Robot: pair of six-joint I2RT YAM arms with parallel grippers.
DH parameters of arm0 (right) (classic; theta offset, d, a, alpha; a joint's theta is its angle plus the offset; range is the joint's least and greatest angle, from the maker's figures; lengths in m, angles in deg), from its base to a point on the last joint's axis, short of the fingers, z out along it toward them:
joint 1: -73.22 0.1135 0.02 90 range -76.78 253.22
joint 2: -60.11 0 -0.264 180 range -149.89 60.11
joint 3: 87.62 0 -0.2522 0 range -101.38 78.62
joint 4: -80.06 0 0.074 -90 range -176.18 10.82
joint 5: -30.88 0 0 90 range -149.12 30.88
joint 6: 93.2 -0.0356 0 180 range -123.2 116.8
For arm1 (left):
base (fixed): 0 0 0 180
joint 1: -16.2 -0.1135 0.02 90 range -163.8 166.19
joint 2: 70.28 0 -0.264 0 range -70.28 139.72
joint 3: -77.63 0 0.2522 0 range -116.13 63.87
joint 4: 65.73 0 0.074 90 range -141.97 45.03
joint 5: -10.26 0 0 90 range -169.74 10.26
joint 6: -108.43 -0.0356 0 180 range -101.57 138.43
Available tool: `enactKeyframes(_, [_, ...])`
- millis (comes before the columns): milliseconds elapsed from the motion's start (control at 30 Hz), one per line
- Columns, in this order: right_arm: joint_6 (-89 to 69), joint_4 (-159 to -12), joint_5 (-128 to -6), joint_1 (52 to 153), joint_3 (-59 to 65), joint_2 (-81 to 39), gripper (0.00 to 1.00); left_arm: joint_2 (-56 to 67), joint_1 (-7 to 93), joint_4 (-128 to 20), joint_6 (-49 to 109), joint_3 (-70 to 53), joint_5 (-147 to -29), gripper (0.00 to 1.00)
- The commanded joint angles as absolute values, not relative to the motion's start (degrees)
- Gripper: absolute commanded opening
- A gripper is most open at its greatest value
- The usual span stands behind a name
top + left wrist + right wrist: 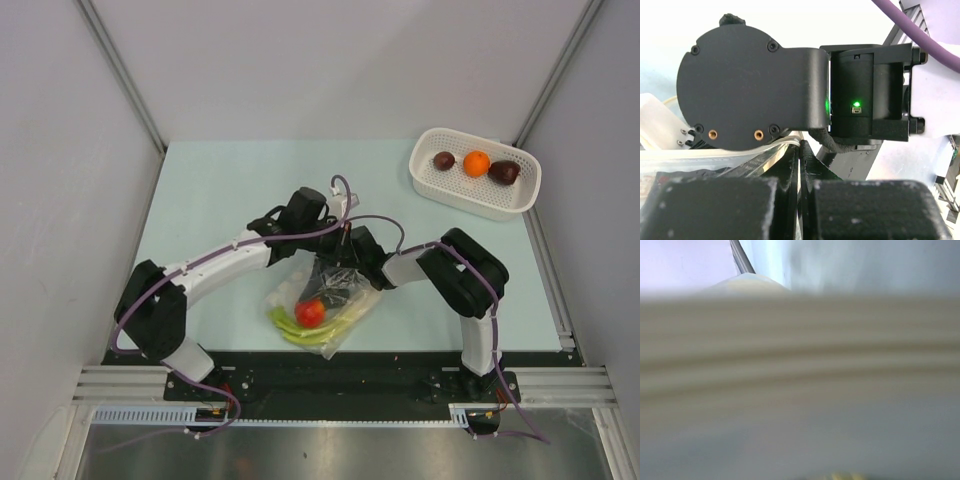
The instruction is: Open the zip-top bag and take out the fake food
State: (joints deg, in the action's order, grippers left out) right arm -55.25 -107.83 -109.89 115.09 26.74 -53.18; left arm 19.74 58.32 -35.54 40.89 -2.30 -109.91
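The zip-top bag (325, 300) lies crumpled at the table's middle front. A red tomato (310, 312), green stalks (300, 333) and a pale piece (289, 290) show inside it. My left gripper (336, 260) is shut on the bag's upper edge. In the left wrist view its fingers (801, 165) pinch a thin sheet of the bag (715, 160). My right gripper (347, 278) is at the same edge, dark against the plastic; its jaws are hidden. The right wrist view is filled by the blurred bag (800, 355). An orange ball (477, 162) and two dark lumps (444, 160) lie in the basket.
The white perforated basket (520, 197) stands at the back right. My right arm's wrist housing (750, 85) sits directly in front of the left wrist camera. Grey walls close the table on three sides.
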Motion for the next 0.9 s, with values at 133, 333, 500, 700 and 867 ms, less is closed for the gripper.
enactKeyframes(133, [-49.17, -99.89, -110.71, 115.32, 26.68, -50.72, 0.84, 15.33, 57.42, -36.59, 38.56, -0.65, -109.71, 0.0])
enactKeyframes(333, [-50.13, -101.38, -110.98, 115.14, 26.59, -50.9, 0.38, 14.27, 56.98, -36.23, 38.3, 0.41, -109.53, 0.0])
enactKeyframes(500, [-52.59, -102.52, -109.57, 113.3, 26.5, -49.14, 0.14, 12.25, 56.63, -35.88, 37.59, 2.52, -108.75, 0.0])
enactKeyframes(700, [-56.8, -105.16, -106.94, 109.96, 26.5, -45.81, 0.06, 8.65, 56.54, -35.36, 36.19, 6.56, -108.39, 0.0])
enactKeyframes(867, [-56.99, -103.32, -104.74, 104.95, 26.24, -43.34, 0.04, 6.01, 56.36, -35.62, 35.92, 9.81, -107.43, 0.0])
